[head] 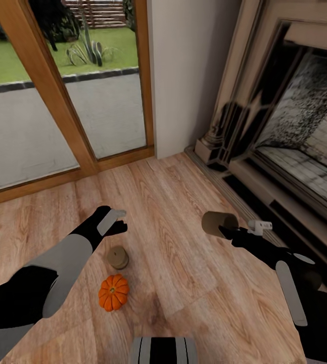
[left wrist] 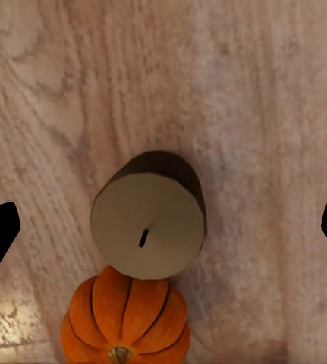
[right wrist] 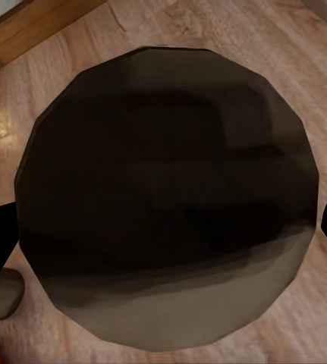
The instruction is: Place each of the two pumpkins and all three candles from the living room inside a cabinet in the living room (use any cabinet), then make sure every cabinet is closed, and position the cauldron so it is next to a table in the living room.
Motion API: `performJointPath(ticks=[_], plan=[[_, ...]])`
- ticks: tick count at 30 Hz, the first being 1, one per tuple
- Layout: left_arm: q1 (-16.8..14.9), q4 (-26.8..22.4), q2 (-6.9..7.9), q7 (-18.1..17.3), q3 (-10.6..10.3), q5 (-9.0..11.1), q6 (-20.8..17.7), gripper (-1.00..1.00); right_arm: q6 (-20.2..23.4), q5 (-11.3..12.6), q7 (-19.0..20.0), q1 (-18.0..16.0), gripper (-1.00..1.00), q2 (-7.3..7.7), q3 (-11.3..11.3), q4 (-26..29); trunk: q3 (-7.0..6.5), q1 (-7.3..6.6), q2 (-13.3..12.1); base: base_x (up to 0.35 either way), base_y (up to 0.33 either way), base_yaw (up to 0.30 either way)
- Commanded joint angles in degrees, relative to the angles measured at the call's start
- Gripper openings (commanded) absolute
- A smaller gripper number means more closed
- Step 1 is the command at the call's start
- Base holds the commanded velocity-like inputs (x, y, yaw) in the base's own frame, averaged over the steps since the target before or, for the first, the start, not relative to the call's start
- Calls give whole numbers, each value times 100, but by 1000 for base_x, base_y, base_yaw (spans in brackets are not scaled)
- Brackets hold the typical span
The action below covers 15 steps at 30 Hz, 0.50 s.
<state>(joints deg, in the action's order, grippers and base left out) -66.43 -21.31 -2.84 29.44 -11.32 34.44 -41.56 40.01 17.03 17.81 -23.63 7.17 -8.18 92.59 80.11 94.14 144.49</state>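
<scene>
On the wooden floor (head: 183, 263), a tan candle (head: 118, 257) stands upright, and an orange pumpkin (head: 113, 292) lies just beside it on the near side. The left claw (head: 113, 222) hangs above the standing candle with its fingers spread wide, touching nothing. To the right, near the fireplace (head: 294, 126), the right claw (head: 229, 228) pinches a second candle (head: 219, 223), which is tipped on its side above the floor.
</scene>
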Motion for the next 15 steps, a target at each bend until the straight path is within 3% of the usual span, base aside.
performJointPath(ticks=[1, 8, 15], plan=[[1, -7, 6, 43, -44, 61, -13, 100, 36, 20, 29, -10, -100, 7, -12, 5, 27, 1, 3, 0, 0, 0], [33, 11, 32, 31, -62, -7, 27, 100, 262, 20, 31, -41, -100, 50, -24, 5, 182, 19, 13, 0, 0, 0], [-17, 47, 278, -318, -95, -16, 93, 100, 340, 20, 38, -89, -100, 72, -25, 5, 315, 34, 21, 0, 0, 0]])
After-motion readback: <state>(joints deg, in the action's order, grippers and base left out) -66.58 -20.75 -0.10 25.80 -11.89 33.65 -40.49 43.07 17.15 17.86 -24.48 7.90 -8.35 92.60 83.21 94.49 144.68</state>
